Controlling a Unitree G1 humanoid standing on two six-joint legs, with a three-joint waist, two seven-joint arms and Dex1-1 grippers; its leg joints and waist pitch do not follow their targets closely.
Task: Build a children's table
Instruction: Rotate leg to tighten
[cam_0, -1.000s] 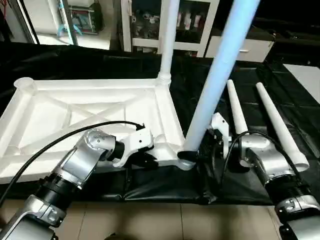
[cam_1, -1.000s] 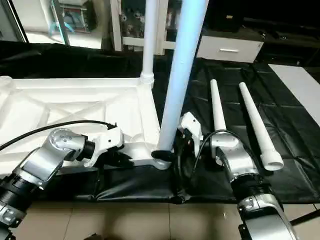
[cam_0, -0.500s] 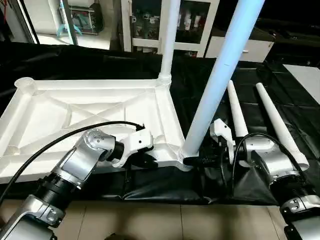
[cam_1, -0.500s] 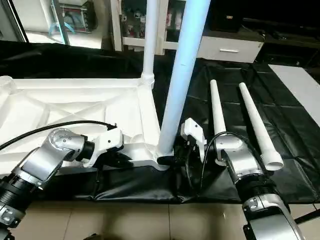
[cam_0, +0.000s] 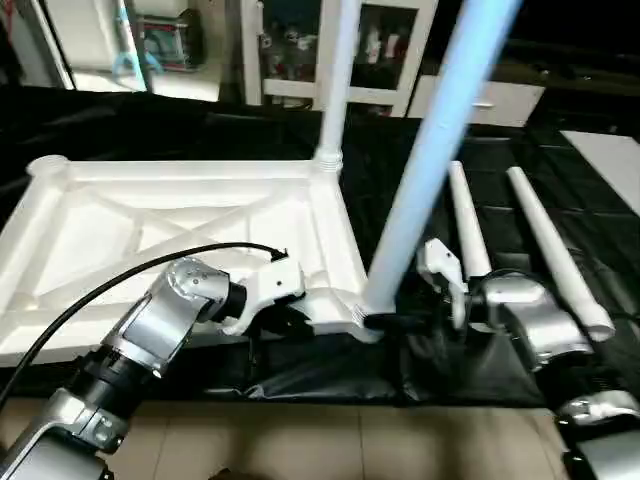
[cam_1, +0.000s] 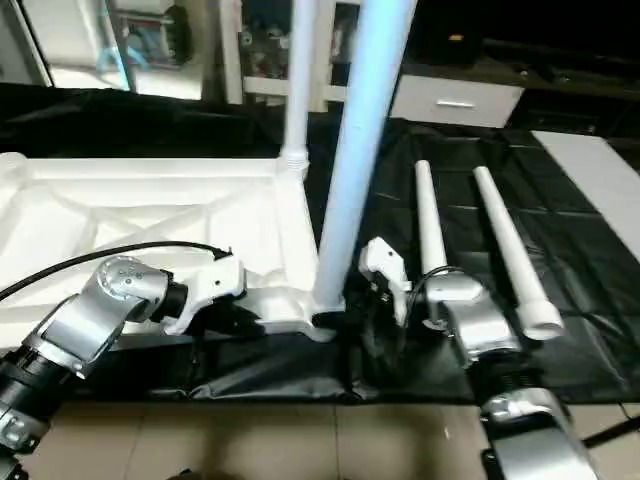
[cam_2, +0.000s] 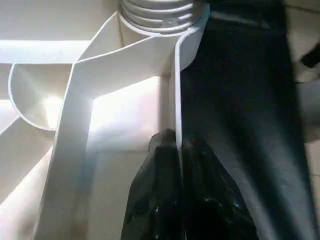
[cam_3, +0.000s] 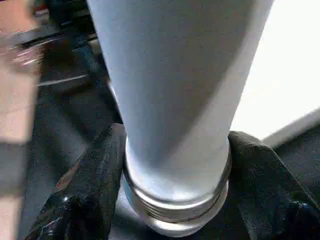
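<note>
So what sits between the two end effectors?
The tabletop's near corner socket with the leaning leg standing in it, seen in the left eye view.

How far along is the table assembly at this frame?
Done: one leg stands in the far corner socket of the upturned tabletop. In hand: the right pincer closes around the base of a second leg at the near corner socket, while the left pincer pinches the tabletop's rim. Left: two loose legs lie on the black mat.

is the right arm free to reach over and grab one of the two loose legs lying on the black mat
Probably not yet: the right gripper is closed around the near leg at its socket. The loose legs lie close beside that arm, unobstructed.
</note>
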